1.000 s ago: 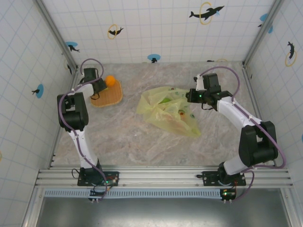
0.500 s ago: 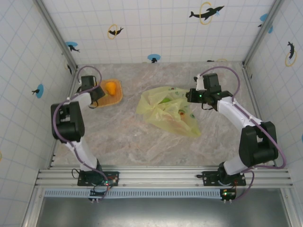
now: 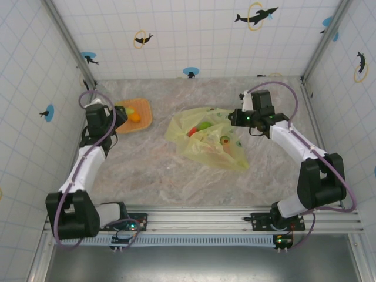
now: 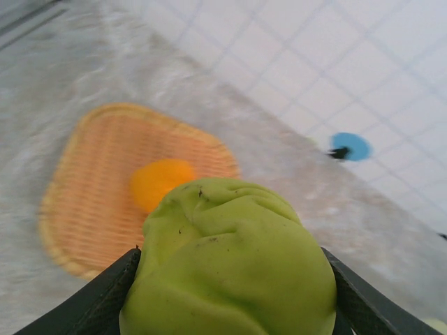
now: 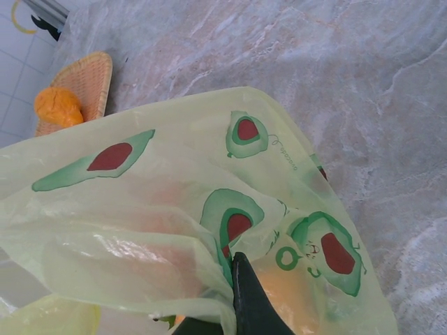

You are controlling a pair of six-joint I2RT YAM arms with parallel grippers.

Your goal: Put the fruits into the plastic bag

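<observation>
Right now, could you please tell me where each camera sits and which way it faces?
Top: above and behind the arms, looking down on the table; both arms, left gripper and right gripper show.
Left wrist: on the left arm, facing the tray; its fingers hold a green fruit.
Right wrist: on the right arm, facing the bag; its finger shows against it.
Shared: both wrist views show the tray and the orange fruit.

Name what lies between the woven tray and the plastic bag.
Nothing: the top view shows bare marble table between the woven tray and the plastic bag.
</observation>
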